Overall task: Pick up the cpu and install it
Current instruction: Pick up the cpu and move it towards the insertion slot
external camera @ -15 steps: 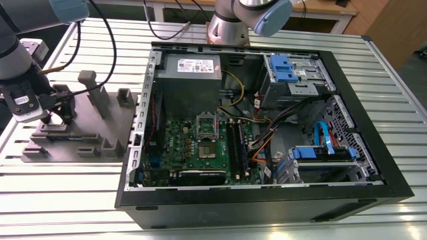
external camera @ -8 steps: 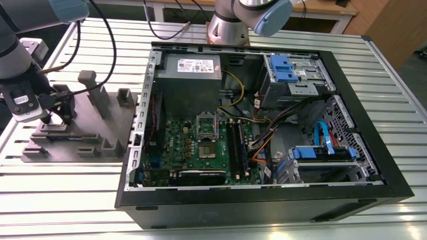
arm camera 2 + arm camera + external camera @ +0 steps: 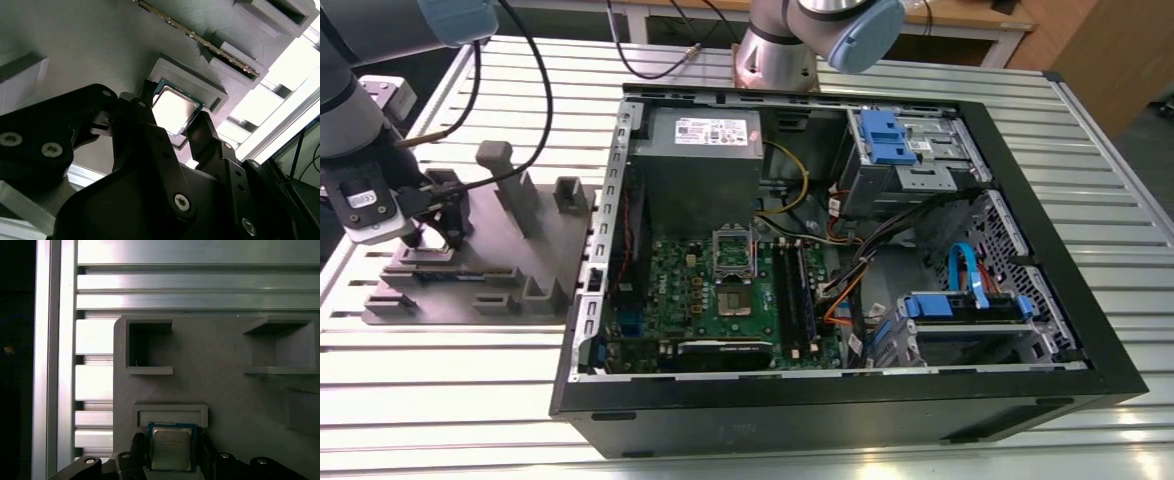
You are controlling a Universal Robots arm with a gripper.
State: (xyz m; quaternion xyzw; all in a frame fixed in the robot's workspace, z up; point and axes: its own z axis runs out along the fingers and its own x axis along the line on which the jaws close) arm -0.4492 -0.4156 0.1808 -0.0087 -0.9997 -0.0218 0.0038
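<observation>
The cpu, a small square chip with a pale silvery top, is at a shallow recess of the grey plastic fixture on the exterior view's left. In the second wrist view the cpu sits between two black fingers. My gripper is low over that fixture and straddles the chip, with one finger against each of two opposite edges. I cannot tell whether the chip has left its recess. The metal-framed socket on the green motherboard stands open inside the computer case.
The open black computer case lies on the slatted aluminium table, with a grey power-supply box, blue drive brackets and cables inside. Upright grey blocks rise from the fixture near the gripper. A second arm's base stands behind the case.
</observation>
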